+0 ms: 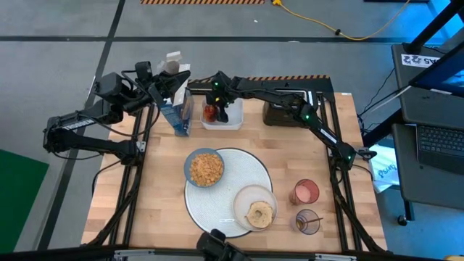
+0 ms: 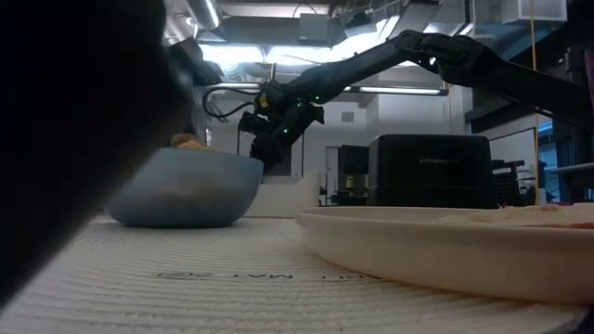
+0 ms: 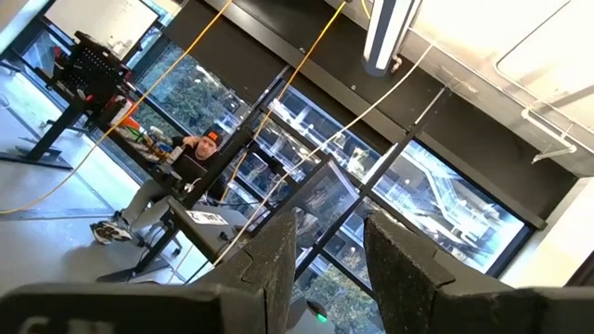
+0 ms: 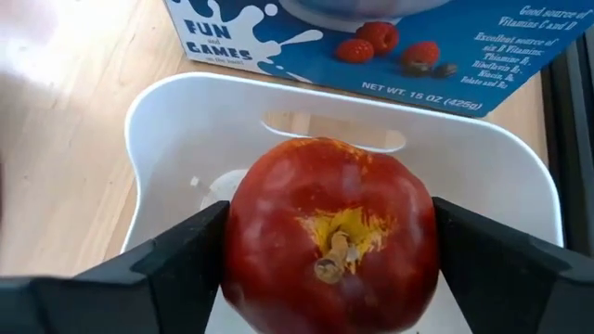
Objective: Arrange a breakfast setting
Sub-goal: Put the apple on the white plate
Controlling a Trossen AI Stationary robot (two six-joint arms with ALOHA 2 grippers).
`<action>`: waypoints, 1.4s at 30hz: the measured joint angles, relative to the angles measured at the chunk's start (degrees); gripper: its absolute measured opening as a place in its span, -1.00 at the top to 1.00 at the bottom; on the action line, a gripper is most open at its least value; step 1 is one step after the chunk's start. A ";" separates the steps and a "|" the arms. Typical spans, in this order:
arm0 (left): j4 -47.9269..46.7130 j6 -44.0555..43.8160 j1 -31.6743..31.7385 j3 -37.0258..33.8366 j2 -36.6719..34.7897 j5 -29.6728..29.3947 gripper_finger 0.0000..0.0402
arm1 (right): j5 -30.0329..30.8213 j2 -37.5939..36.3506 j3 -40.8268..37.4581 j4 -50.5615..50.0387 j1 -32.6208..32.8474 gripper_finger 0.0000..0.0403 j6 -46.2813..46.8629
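butcher-block tabletop (image 1: 159, 196), pale wood strips, sits on a grey concrete floor; through the left wrist camera i see tall windows and a person seated at a desk (image 3: 181, 172). from above, the ribbed round white mat (image 1: 246, 165) lies at centre, holding a matte blue bowl (image 1: 205, 167) of tan cereal (image 1: 206, 169) at its 10 o'clock and a small cream plate (image 1: 243, 200) with a bagel (image 1: 259, 214) at its 5 o'clock. pink tumbler (image 1: 305, 192) and purple tumbler (image 1: 308, 221) stand at the mat's 3 o'clock, clear of it. my right gripper (image 4: 329, 255) is clamped on the glossy red apple (image 4: 329, 227) inside the white square tub (image 4: 162, 121), beside a blue cereal box (image 1: 178, 109). left gripper (image 3: 329, 255) points upward, fingers apart, at the table's 10 o'clock.
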 joint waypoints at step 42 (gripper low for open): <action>1.55 -1.37 0.07 -0.09 0.07 0.82 0.41 | 3.10 -7.69 1.68 -7.70 -0.35 -0.65 -3.58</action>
